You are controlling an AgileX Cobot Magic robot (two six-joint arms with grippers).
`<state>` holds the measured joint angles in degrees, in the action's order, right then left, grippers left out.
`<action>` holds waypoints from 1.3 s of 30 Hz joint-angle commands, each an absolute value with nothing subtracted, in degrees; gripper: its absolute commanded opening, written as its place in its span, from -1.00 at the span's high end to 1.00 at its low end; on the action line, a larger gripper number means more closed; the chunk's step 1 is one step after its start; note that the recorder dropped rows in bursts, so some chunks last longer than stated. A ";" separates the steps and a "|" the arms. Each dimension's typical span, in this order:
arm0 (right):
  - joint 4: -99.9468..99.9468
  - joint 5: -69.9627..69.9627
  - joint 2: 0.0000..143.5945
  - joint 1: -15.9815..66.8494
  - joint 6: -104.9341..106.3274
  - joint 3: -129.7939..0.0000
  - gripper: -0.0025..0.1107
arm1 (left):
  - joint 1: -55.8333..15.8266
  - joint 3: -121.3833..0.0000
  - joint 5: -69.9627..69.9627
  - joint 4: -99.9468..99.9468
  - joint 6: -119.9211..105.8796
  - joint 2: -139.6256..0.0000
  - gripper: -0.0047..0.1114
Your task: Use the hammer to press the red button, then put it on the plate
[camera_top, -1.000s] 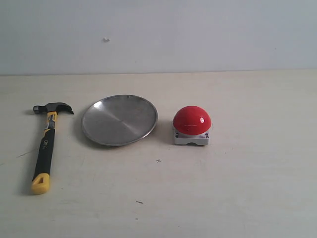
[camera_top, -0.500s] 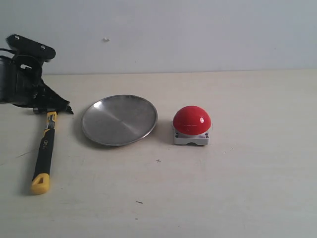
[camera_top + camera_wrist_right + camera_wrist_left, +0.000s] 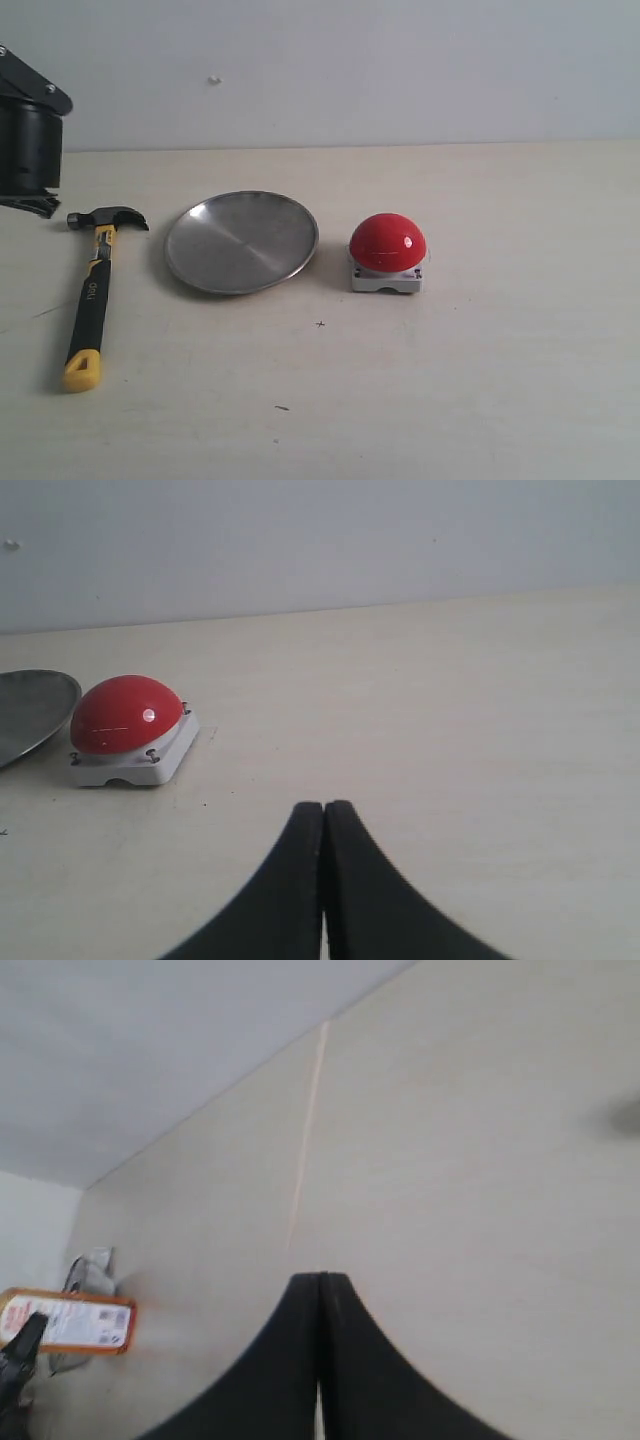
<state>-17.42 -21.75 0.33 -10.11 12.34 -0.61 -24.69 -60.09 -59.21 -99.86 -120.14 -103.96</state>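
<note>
Your black-and-yellow claw hammer lies flat at nine o'clock from the round silver metal plate; the glossy red dome button sits at three. The left gripper and right gripper both have jaws together: spread the left's, then straddle the hammer mid-length.

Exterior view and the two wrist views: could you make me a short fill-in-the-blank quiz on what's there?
1. Between the hammer and the red button lies the ____.
2. The free end of the hammer's handle is coloured ____.
3. The left pincer and the right pincer are both ____.
Missing words: plate; yellow; shut.
</note>
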 commanded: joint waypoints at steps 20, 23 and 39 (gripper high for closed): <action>-17.59 -21.27 0.00 -10.45 12.41 -0.42 0.96 | -53.03 -51.31 -26.55 -99.69 -119.43 -102.52 0.92; -17.59 -21.27 0.00 -10.45 12.41 -0.42 0.96 | -52.07 -48.18 -21.43 -87.26 -109.13 -102.52 0.92; -17.59 -21.27 0.00 -10.45 12.41 -0.42 0.96 | -32.76 -54.89 16.82 14.96 21.45 -98.58 0.92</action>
<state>-17.42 -21.75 0.33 -10.11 12.34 -0.61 -37.32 -51.48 8.44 11.51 12.62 -98.90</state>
